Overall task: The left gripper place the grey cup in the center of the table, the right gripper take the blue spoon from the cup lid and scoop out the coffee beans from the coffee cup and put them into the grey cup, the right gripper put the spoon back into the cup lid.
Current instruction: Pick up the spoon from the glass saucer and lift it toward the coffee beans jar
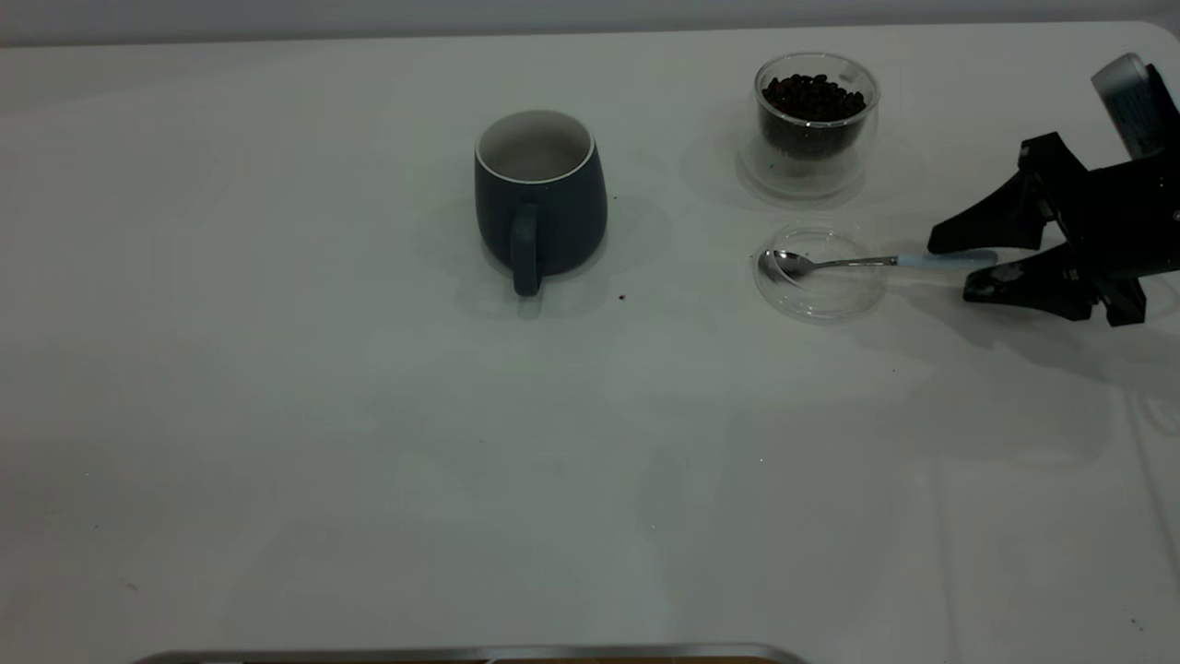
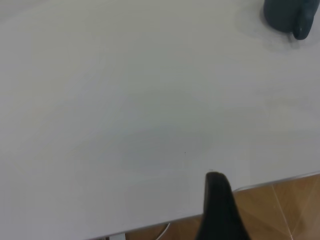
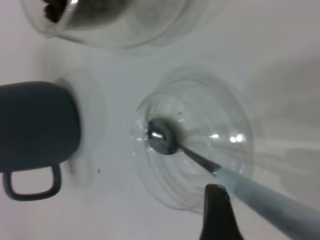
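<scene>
The grey cup (image 1: 540,198) stands upright near the table's (image 1: 277,415) middle, handle toward the near edge; it also shows in the left wrist view (image 2: 290,17) and the right wrist view (image 3: 37,125). The coffee cup (image 1: 815,124) with coffee beans (image 1: 813,95) stands at the back right. The blue spoon (image 1: 876,262) lies with its bowl in the cup lid (image 1: 820,293), handle pointing right. My right gripper (image 1: 951,270) is open, its fingers on either side of the handle's end. In the right wrist view one finger (image 3: 216,210) lies beside the handle (image 3: 270,200). My left gripper shows only one finger (image 2: 217,205), held over the table's edge.
A stray dark speck (image 1: 621,298) lies right of the grey cup. A metal strip (image 1: 461,653) runs along the near edge of the table. Wooden floor (image 2: 280,210) shows past the table's edge in the left wrist view.
</scene>
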